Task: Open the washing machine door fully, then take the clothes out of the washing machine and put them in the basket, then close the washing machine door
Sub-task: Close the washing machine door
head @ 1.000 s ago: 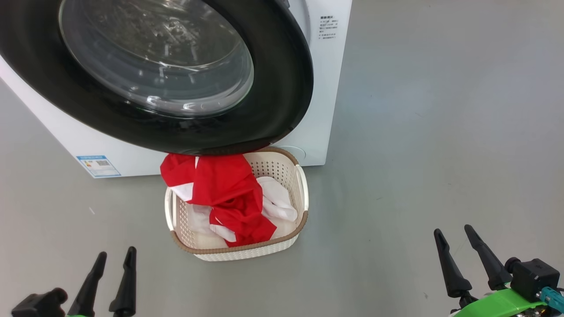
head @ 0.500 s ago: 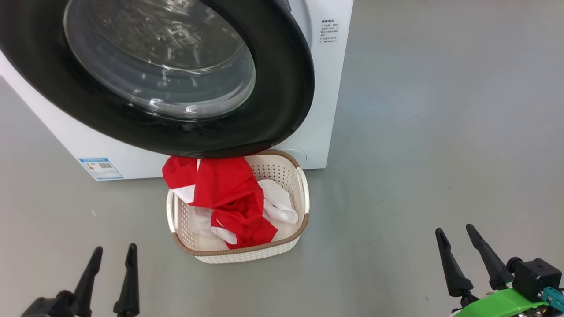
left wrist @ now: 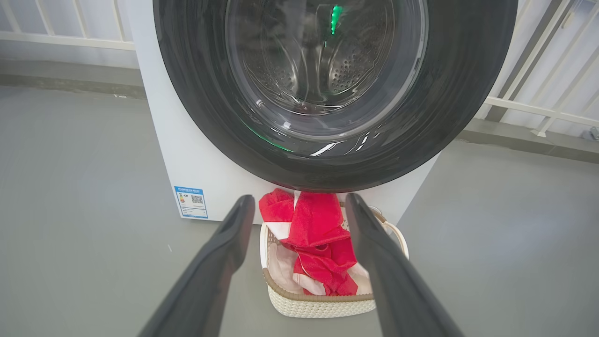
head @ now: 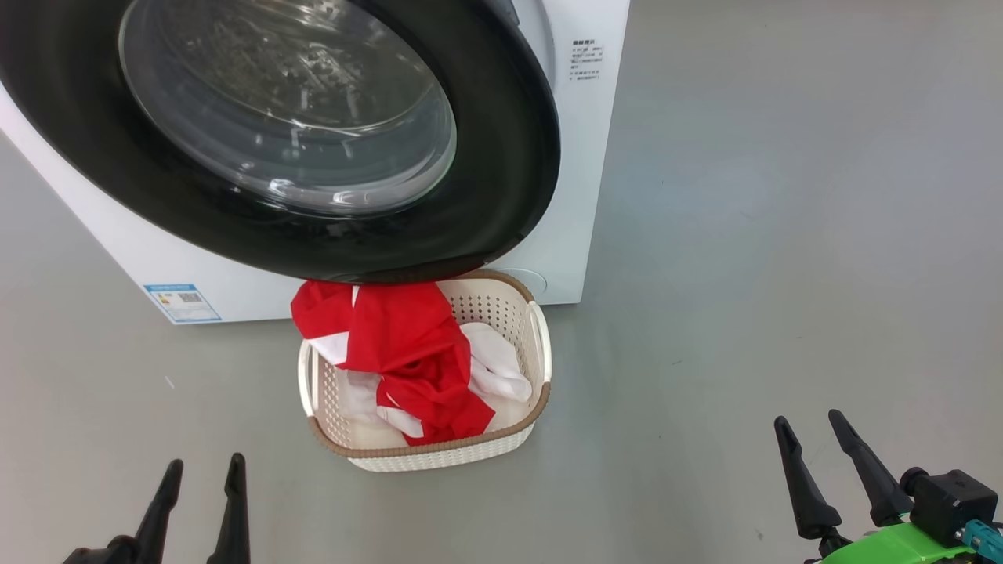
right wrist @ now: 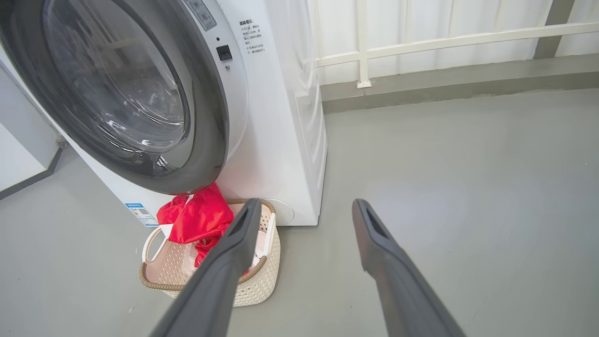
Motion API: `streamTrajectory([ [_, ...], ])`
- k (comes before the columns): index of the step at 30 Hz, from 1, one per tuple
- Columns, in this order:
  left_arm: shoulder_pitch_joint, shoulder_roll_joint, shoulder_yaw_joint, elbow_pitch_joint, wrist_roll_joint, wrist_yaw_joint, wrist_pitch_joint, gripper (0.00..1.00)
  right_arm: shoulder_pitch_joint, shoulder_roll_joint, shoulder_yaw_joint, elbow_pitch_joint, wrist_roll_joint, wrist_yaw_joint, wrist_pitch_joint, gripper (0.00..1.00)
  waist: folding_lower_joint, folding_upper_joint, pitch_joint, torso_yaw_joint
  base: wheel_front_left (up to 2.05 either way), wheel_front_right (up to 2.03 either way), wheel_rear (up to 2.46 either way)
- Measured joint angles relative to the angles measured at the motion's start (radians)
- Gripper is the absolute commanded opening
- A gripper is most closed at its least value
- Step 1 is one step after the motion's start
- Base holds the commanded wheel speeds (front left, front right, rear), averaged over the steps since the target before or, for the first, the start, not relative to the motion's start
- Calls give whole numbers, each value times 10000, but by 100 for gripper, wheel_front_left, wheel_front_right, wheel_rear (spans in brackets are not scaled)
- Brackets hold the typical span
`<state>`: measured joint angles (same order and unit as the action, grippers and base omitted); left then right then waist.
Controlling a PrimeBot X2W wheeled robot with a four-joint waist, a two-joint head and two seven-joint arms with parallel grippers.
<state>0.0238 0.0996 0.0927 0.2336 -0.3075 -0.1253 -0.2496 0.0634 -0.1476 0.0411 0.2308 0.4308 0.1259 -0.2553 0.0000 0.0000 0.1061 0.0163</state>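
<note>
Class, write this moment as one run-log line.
door: shut | clothes: in basket | left gripper: open, empty | right gripper: open, empty

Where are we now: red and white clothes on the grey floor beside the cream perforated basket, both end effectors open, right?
Not quite: the head view shows the red and white clothes lying in the cream perforated plastic basket, not on the grey floor beside it. The left end effector and right end effector are indeed open.
</note>
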Motion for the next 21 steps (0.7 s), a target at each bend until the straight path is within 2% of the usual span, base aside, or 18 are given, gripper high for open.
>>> streamTrajectory([
  [21,197,-184,117,-155,280,0,0,100,169,40,-4,-10,-2,0,0,100,0,0,-215,47,0,0,0],
])
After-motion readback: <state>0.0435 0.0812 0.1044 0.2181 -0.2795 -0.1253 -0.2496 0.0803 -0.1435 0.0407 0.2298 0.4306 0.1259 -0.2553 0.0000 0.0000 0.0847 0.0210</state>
